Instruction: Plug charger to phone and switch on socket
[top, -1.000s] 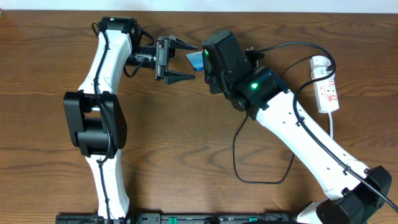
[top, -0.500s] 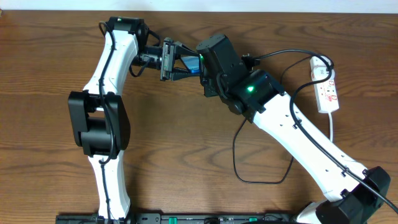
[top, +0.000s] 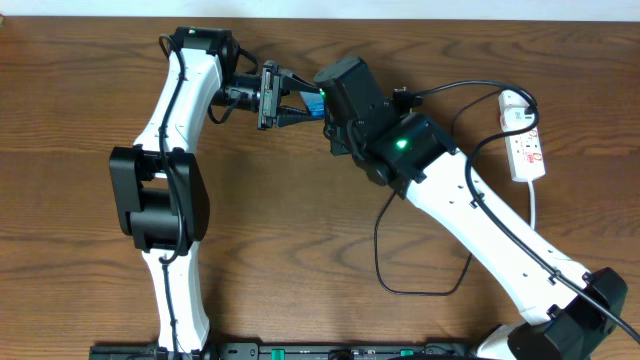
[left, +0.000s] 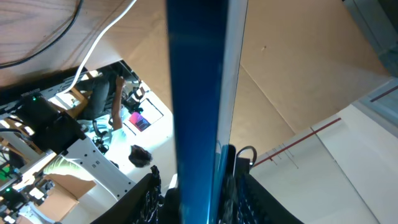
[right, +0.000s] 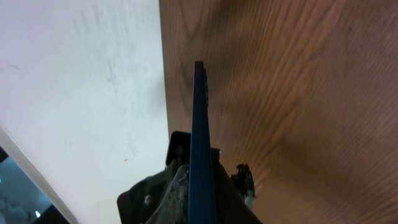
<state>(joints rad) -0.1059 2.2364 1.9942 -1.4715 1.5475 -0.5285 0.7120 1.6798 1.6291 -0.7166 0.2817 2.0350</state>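
Note:
The phone (top: 313, 100) is held up edge-on between the two arms at the back of the table, only a sliver of its blue showing from above. My left gripper (top: 316, 103) reaches in from the left, and its fingers (left: 231, 193) are closing around the blue slab (left: 199, 93). My right gripper (right: 200, 169) is shut on the other end, the phone (right: 199, 112) rising thin between its fingers. The charger's black cable (top: 425, 290) loops on the wood under the right arm. A small black piece with a pale tip (right: 244, 180) is part of the right arm. The white socket strip (top: 527, 148) lies at the far right.
The socket's round white plug head (top: 513, 102) and white cord (top: 533, 205) sit near the right edge. Another run of black cable (top: 470, 72) arcs from the strip toward the right wrist. The right arm (top: 500, 235) crosses the table diagonally.
My left gripper has barely moved and its wide-open fingers have partly closed around the phone. The right gripper has kept its hold and barely moved.

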